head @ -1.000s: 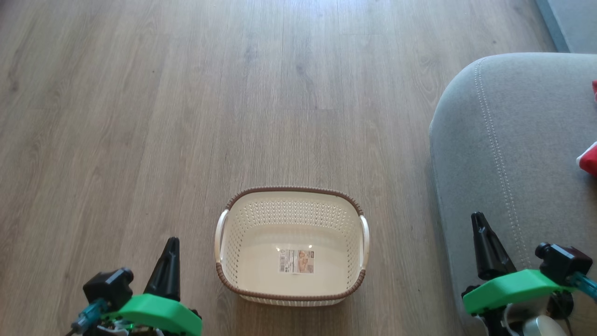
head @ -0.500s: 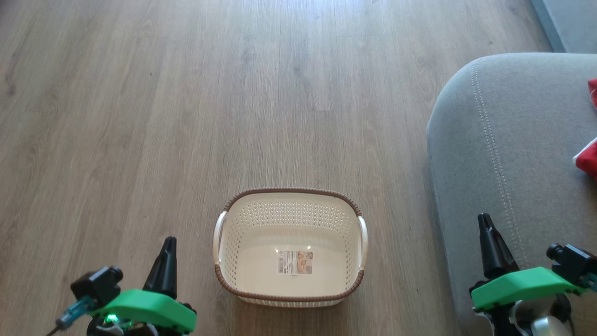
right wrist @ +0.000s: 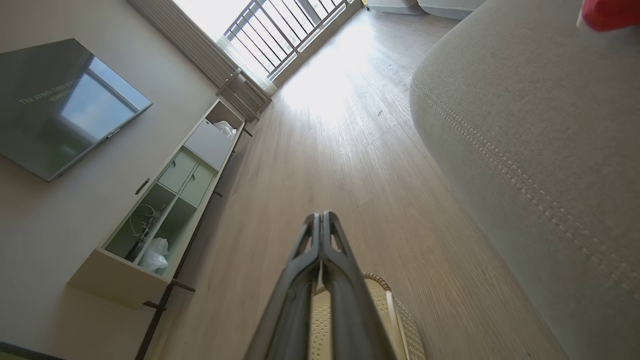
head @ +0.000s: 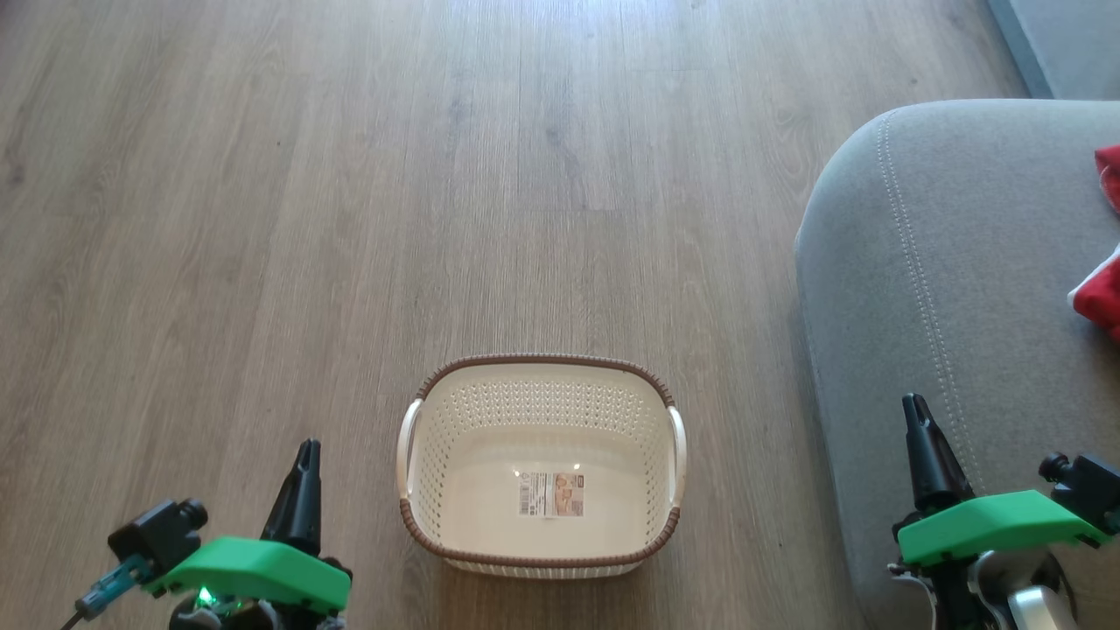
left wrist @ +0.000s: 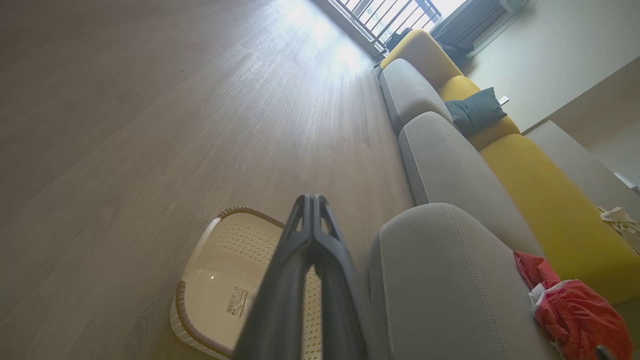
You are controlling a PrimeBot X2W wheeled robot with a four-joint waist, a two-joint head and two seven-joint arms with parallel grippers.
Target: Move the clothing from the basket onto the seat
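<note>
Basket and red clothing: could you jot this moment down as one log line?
basket: empty, on floor | clothing: on seat | left gripper: shut | right gripper: shut

There's a paper label (head: 549, 493) stuck to the floor of the basket (head: 442, 376). It has a barcode at one end and a small picture beside it, but its print is too fine to read. On the TV (right wrist: 60, 110), a pale caption starts "The streets"; I can't make out the rest.
</note>
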